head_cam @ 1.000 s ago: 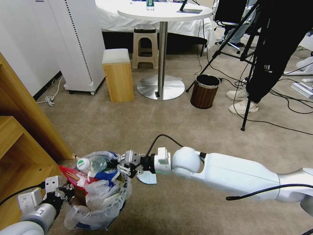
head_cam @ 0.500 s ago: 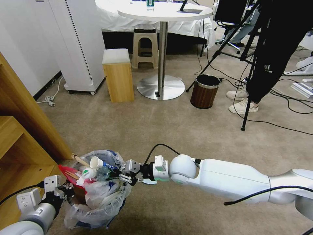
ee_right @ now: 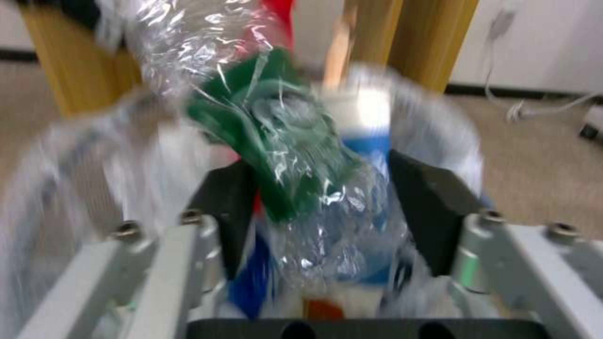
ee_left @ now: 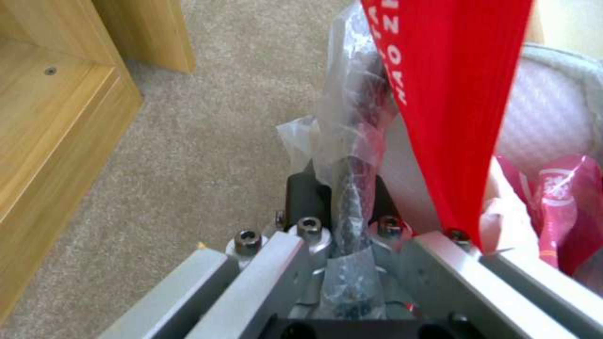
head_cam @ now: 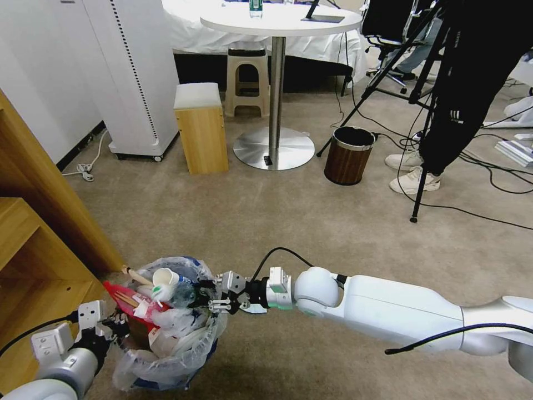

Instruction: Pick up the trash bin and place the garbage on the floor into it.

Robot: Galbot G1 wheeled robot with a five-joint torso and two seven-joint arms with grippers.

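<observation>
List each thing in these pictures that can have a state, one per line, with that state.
trash bin: upright, heaped full.
clear bottle: crushed, between the right fingers.
left gripper: shut on the bin's rim and bag.
right gripper: open around the bottle, over the bin.
brown bin: upright on the carpet.

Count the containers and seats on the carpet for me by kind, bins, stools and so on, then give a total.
Trash bins: 2, the bag-lined trash bin held by the left claw, and the brown bin
Plastic stools: 1
Wooden box stools: 1
Office chairs: 1
Total: 5
</observation>
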